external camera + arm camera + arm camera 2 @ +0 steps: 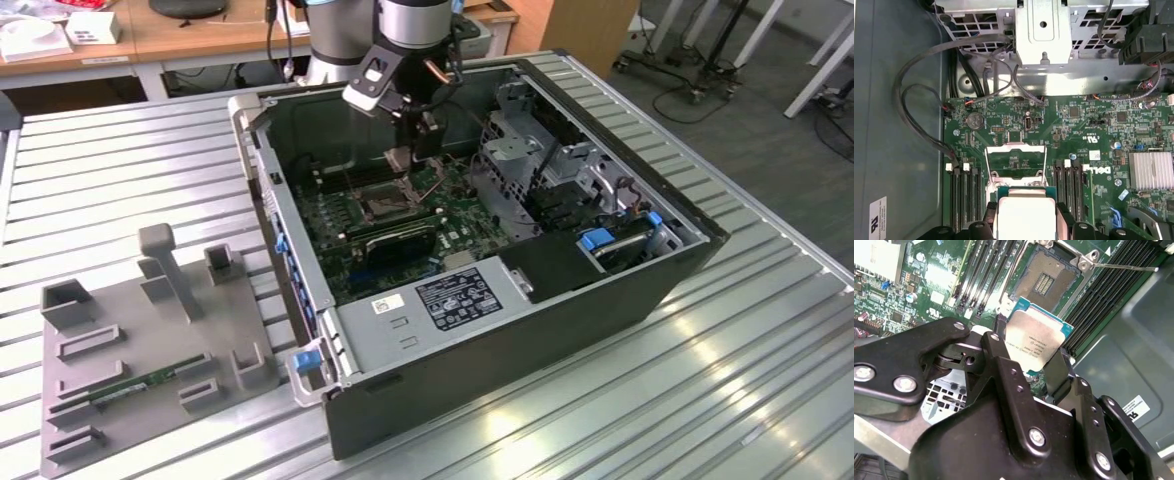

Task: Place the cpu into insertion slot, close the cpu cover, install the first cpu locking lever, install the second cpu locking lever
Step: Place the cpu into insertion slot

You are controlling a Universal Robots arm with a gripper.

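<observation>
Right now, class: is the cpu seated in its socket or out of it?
Out. The gripper holds the cpu clear of the socket, whose contact field lies bare.

Silvery cpu (pixel 1036 340), seemingly teal-edged; green motherboard (pixel 1079 125); black end effector (pixel 1026 354).

1. The tabletop (pixel 694 400) is pale metal, ribbed in long parallel strips
2. An open computer case (pixel 534 330) lies on its side on it
3. Just beside the case, toward the exterior view's left, sits a grey fixture plate (pixel 120 335) holding what looks like a green memory stick (pixel 147 383)
</observation>
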